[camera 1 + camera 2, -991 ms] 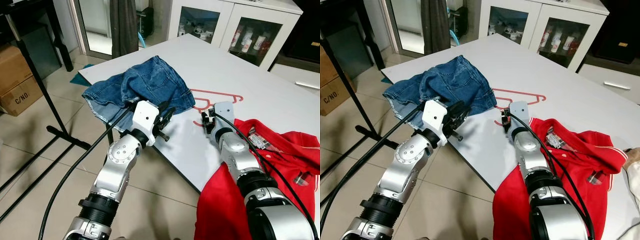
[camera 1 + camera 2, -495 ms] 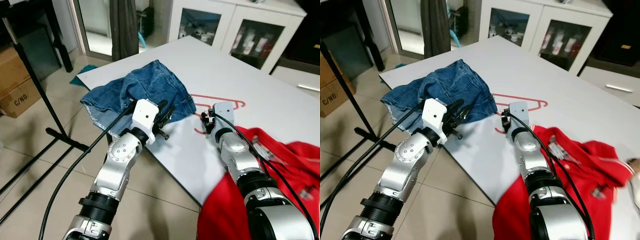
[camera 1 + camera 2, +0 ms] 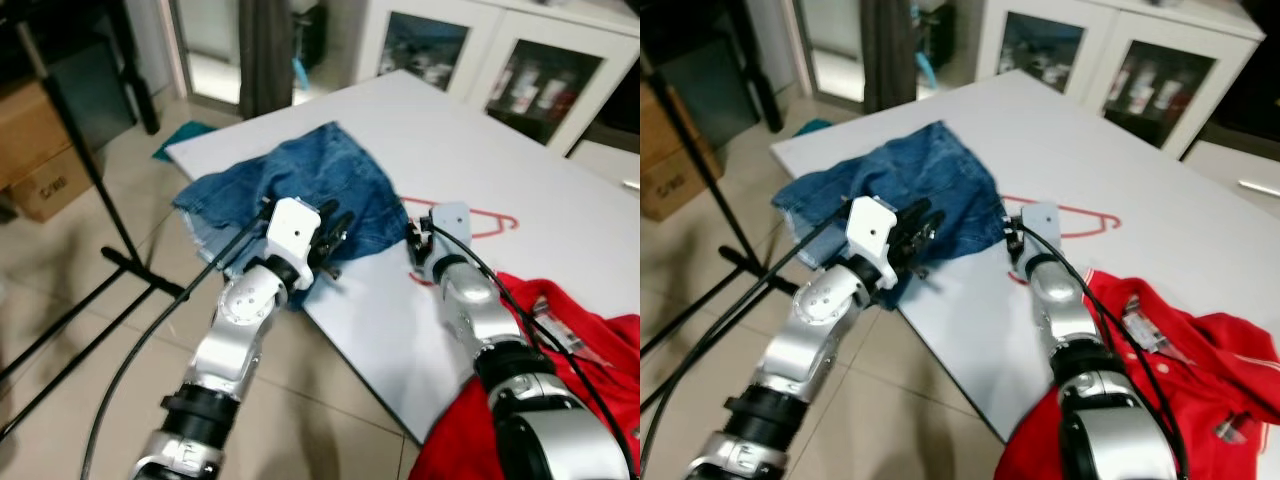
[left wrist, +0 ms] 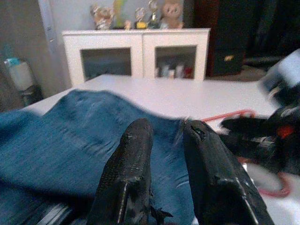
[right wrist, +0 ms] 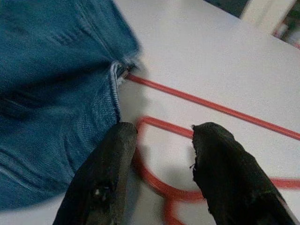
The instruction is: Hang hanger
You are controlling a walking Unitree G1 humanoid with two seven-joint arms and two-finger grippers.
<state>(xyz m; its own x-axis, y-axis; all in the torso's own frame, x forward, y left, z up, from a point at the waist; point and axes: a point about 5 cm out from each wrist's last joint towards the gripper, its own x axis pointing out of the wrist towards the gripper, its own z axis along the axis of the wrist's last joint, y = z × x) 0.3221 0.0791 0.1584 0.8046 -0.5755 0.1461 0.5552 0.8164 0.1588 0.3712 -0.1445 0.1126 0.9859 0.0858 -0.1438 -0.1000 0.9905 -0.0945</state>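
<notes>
**A:** How far along are you on hanging it?

**B:** Barely started, by my read. Your red hanger (image 5: 197, 110) lies flat on the white table (image 3: 560, 210), its hook end just beside the blue denim garment (image 3: 300, 190), nothing lifted.

**A:** And your grippers?

**B:** Your right gripper (image 5: 159, 154) sits low over the hanger's hook curve, fingers apart and straddling the wire, not clamped. Your left gripper (image 4: 164, 154) rests over the denim, fingers slightly apart, holding nothing.

**A:** What's left?

**B:** Everything: grasp it, lift it, carry it to the black rack (image 3: 90, 170) at your left.
</notes>
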